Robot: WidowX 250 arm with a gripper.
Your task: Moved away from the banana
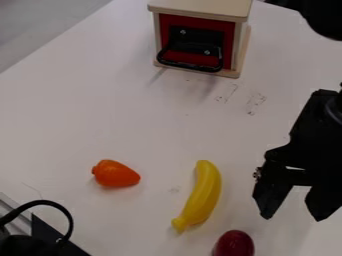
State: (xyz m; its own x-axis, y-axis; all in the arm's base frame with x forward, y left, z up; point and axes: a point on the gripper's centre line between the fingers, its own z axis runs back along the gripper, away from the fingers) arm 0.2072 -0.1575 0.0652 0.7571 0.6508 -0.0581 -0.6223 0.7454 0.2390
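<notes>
The yellow banana (pixel 202 196) lies on the white table, its stem end pointing toward the lower left. My black gripper (pixel 292 212) hangs at the right side of the view, to the right of the banana and apart from it. Its two fingers are open, with nothing between them.
An orange pepper-like toy (pixel 116 174) lies left of the banana, and a dark red round object (pixel 234 244) is at the bottom edge. A wooden box with a red front (pixel 199 37) stands at the top. Black looped items (pixel 65 218) occupy the lower left corner.
</notes>
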